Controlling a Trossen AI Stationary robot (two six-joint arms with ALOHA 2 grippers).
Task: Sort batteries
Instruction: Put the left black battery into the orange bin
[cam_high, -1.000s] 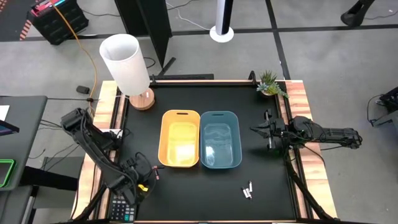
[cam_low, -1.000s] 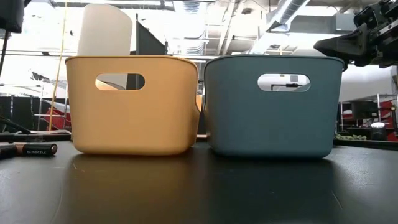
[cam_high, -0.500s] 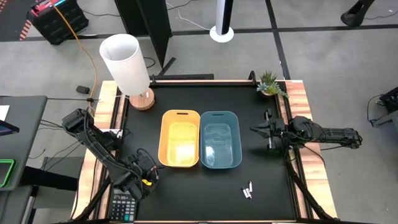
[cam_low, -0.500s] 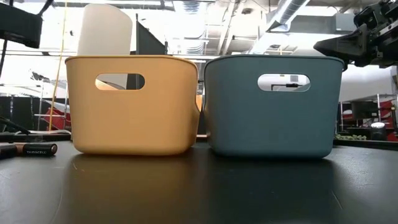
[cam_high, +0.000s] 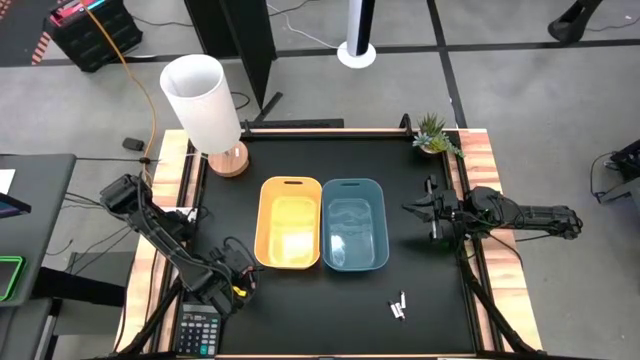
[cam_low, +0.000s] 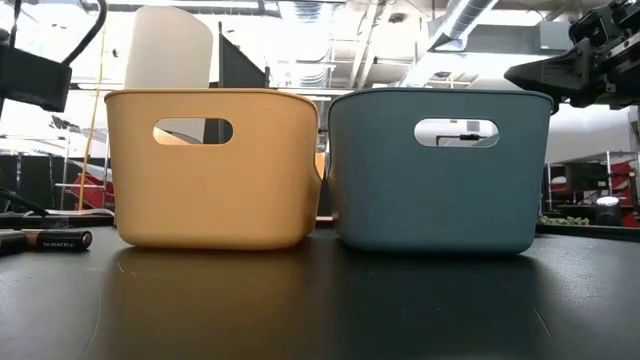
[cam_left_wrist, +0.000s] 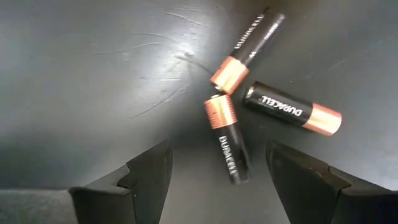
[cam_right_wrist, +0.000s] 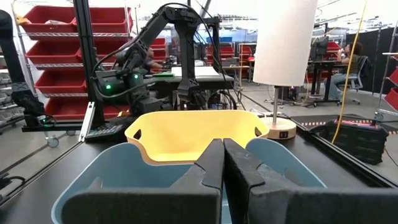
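Left gripper (cam_left_wrist: 214, 180): hovering low near the table's (cam_high: 300, 160) front-left corner, jaws standing wide apart and gripping nothing; three copper-and-black batteries (cam_left_wrist: 249, 102) are lying loose on the table just ahead of the jaws, one (cam_left_wrist: 227, 140) reaching into the gap between them. Right gripper (cam_right_wrist: 222, 163): waiting by the table's right edge beside the blue bin (cam_high: 354, 225), jaws pressed together and empty. Silvery batteries (cam_high: 399, 307): lying near the front edge.

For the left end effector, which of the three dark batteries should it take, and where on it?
Probably the nearest battery, which lies between the open fingers of the left end effector. Come straight down and close across its black mid-body; its copper end nearly touches the other two batteries, so stay clear of that end.
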